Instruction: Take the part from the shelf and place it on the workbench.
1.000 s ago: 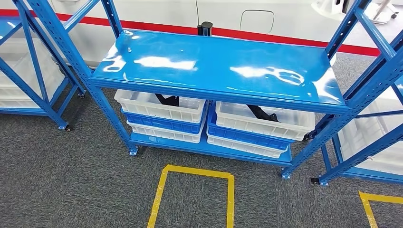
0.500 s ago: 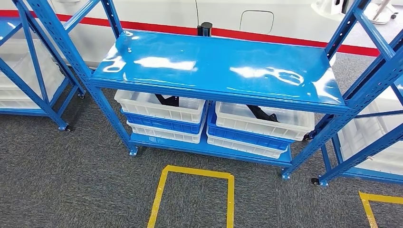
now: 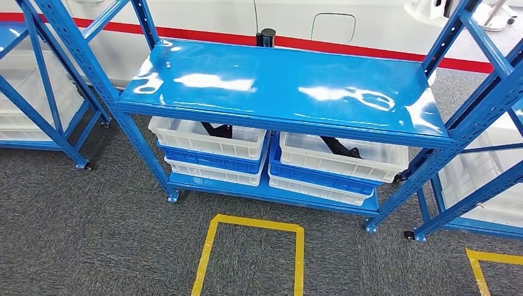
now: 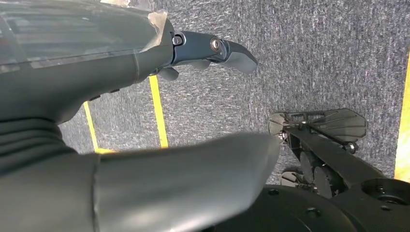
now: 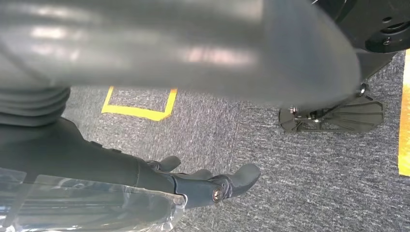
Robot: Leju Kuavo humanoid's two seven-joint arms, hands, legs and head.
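A blue metal shelf (image 3: 284,86) stands straight ahead, its glossy top board bare. On its lowest level sit two stacks of white and blue bins. A black part (image 3: 217,129) lies in the top left white bin (image 3: 210,145), half hidden under the board. A second black part (image 3: 340,147) lies in the top right white bin (image 3: 342,161). My left hand (image 4: 145,63) hangs over the grey carpet with its fingers (image 4: 217,48) stretched out and nothing in them. My right hand (image 5: 145,179) hangs the same way, fingers (image 5: 217,186) apart and holding nothing.
A yellow tape square (image 3: 253,223) marks the carpet in front of the shelf, and a second tape corner (image 3: 478,256) lies at the right. More blue shelves with white bins stand at the left (image 3: 37,92) and right (image 3: 487,154). A black post (image 3: 267,37) stands behind.
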